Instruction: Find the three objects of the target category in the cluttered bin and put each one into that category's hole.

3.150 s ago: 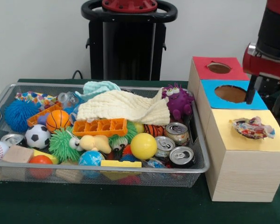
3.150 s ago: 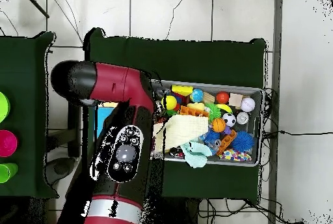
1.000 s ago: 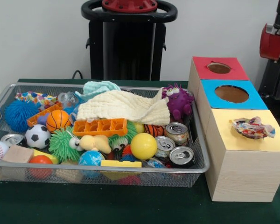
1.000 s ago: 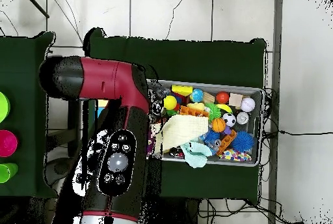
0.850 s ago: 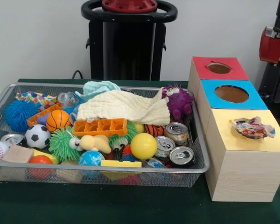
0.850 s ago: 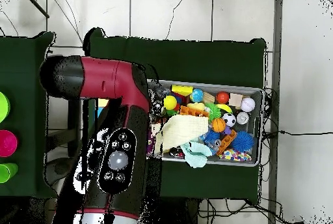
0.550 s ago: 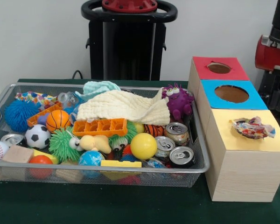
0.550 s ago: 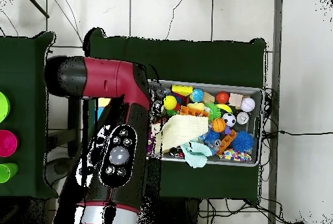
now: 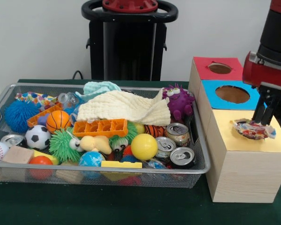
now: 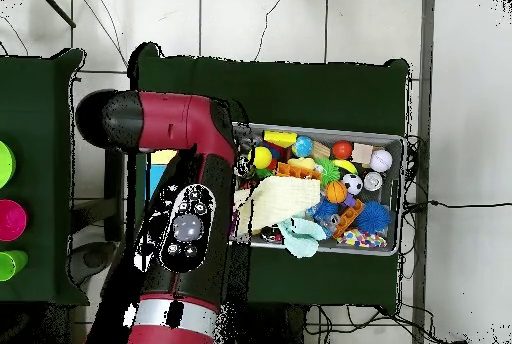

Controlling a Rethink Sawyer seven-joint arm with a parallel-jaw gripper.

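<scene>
Black gripper sits right over the crumpled colourful wrapper on the yellow-topped wooden box, jaws narrowly apart, tips touching it; can't tell if gripped.

a plain white wall is seen behind the table, which is covered in dark green cloth. from above, a pale tiled floor is crossed by thin black cables

Red arm covers boxes beside cluttered bin
</scene>
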